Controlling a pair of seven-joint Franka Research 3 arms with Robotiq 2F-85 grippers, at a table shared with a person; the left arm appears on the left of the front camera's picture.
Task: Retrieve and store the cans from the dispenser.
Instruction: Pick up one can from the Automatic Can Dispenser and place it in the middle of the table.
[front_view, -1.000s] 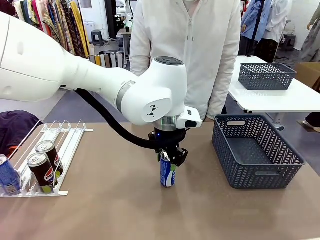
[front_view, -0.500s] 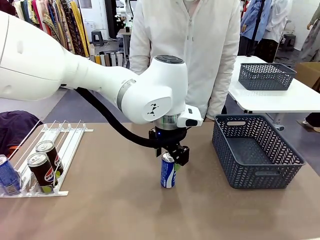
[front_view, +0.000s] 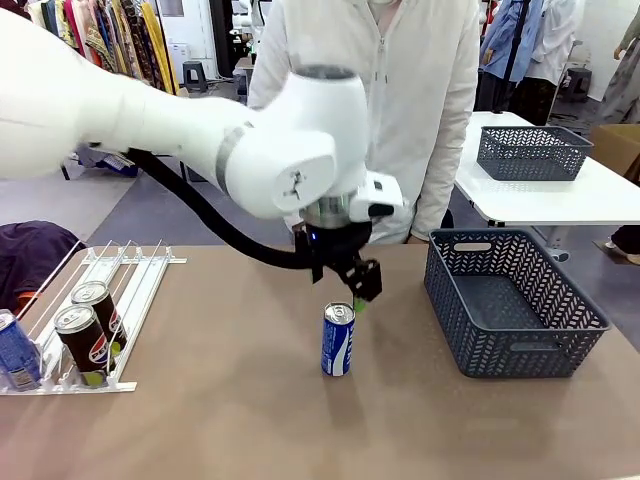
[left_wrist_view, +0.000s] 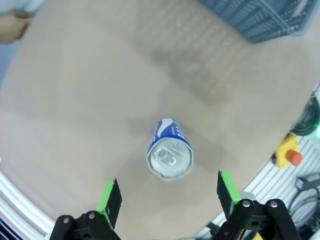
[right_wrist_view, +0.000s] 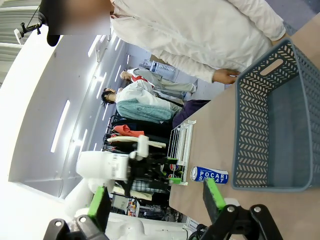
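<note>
Plainly, the left hand (front_view: 358, 290) gapes above a blue can (front_view: 337, 340) on the brown table (front_view: 220, 400).

The leftmost blue can (front_view: 17, 350) in the dispenser (front_view: 145, 280), at the tabletop's left edge, is cut by the picture's edge; the left arm (front_view: 150, 130) looks blurred.

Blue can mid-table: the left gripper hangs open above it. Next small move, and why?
Probably raise the left gripper straight up, clear of the blue can. Its jaws are open, the can stands upright and free on the table, short of the grey basket, so the open right gripper could take it.
</note>
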